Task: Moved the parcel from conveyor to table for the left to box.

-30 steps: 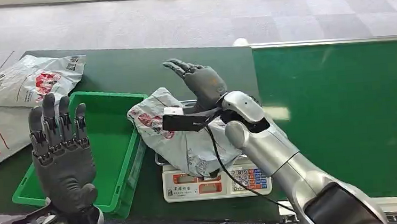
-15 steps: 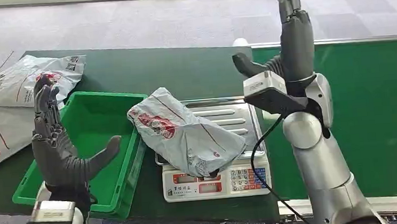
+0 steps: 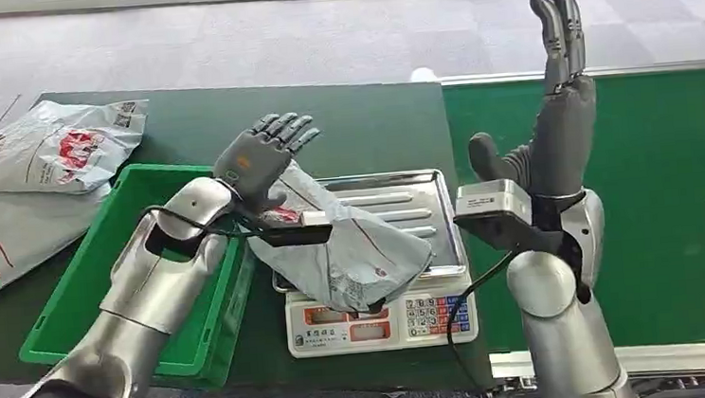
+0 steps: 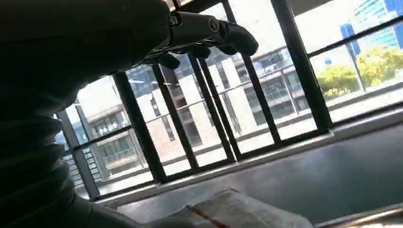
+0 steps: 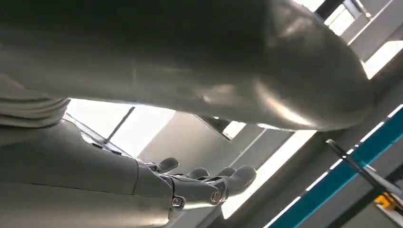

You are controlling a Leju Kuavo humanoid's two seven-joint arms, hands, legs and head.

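**Parcel on the scale, left hand above it**

The parcel point(image 3: 343, 247), a grey mailer bag with red print, lies crumpled across the steel tray of the weighing scale point(image 3: 382, 322), its near edge drooping over the scale's display. The scale sits on the dark green counter point(image 3: 362, 127), between the green bin point(image 3: 166, 356) and the conveyor point(image 3: 653, 204).

The left hand point(image 3: 260, 159) hovers at the parcel's far left corner, fingers spread and holding nothing; whether it touches the bag cannot be told. The right hand point(image 3: 555, 97) is raised well above the conveyor, fingers straight and pressed together, thumb out, also holding nothing.

The risks, as I judge them, lie in the grasp:
- The slack, slippery film may slip through the fingers if only a fold is caught.
- A push instead of a grasp could slide the bag off the tray's near edge to the floor.
- Dragging it sideways could snag it on the bin's rim or shift the scale.
- The wrist camera's cable hangs near the bag and could catch on it.

Other mailer bags point(image 3: 36, 153) lie on the counter's far left.
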